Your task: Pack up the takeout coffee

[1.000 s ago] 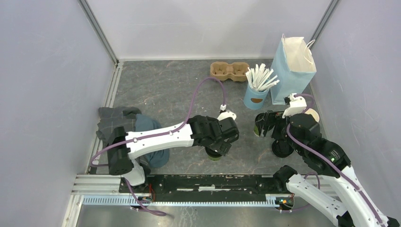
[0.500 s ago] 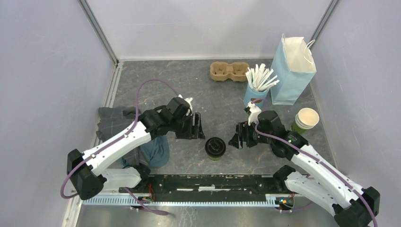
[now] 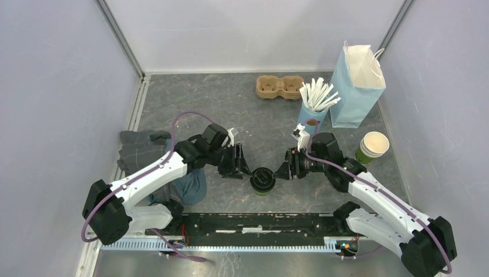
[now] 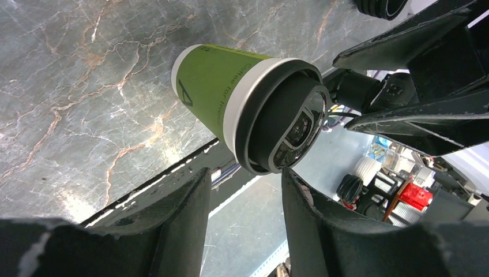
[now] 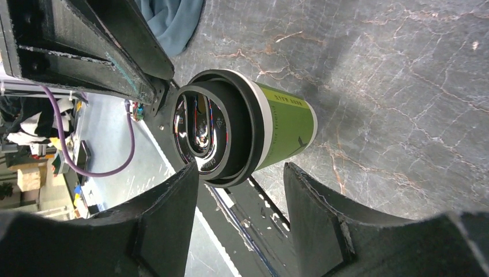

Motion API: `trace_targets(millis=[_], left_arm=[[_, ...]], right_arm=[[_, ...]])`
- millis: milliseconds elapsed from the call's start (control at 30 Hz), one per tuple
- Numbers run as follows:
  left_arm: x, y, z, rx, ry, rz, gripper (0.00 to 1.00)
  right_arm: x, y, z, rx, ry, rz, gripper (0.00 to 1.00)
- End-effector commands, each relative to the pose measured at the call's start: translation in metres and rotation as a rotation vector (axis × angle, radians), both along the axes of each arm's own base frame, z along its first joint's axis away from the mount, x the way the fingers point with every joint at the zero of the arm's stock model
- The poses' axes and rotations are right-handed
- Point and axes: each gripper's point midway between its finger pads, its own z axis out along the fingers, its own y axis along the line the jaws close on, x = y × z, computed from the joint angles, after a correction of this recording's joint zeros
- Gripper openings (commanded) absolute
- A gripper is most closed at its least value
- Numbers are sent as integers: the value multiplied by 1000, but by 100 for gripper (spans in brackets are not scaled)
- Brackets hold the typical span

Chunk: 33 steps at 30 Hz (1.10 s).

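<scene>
- Takeout coffee [image 3: 262, 180]: stands at the near middle of the table [image 3: 202, 104], close to the front rail and between the two arms.
- Cup body is matte green paper, a cone tapering to the base, with a white band just under the rim. The lid is round glossy black plastic, ridged and reflective in the centre.
- It is upright, lid uppermost, with its long axis square to the tabletop. Both wrist views show it slanted because those cameras are rolled.
- Left gripper [image 3: 239, 163]: black fingers parted about halfway and gripping nothing. It sits just left of the cup at lid height, and its wrist view shows the cup [image 4: 254, 115] ahead of the gap.
- Right gripper [image 3: 286, 166]: mirrors it just right of the cup, jaws likewise part open and empty, with the lid [image 5: 202, 130] facing its camera.
- Whether either set of fingertips grazes the cup wall I cannot tell.
- Tabletop is grey stone-patterned sheet with rusty veins.
- At the far right stands a tall pale-blue paper bag [image 3: 357, 86], mouth open.
- Beside it is a light-blue cup of white sticks [image 3: 314, 112].
- A lidless green cup [image 3: 373, 145] is near the right wall.
- A brown pulp carrier [image 3: 279, 86] lies at the back.
- Crumpled grey-blue cloth [image 3: 144, 151] lies at the left.
</scene>
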Motion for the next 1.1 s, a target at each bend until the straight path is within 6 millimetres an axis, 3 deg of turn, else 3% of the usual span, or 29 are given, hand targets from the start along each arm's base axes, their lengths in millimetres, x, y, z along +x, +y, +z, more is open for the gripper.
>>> trace_targets(millis=[0, 300, 767, 933, 1067], left_arm=[[0, -9, 0, -44, 38, -7, 54], [-2, -8, -12, -16, 69, -17, 48], [-7, -2, -32, 38, 106, -29, 48], [-15, 11, -59, 114, 145, -26, 48], [-23, 22, -80, 162, 170, -17, 48]], right_arm=[[1, 10, 8, 63, -29, 49, 62], [-2, 14, 1, 79, -5, 76, 62], [-2, 17, -15, 70, 32, 94, 57], [-4, 12, -35, 41, 64, 64, 53], [-11, 0, -64, 18, 95, 7, 51]])
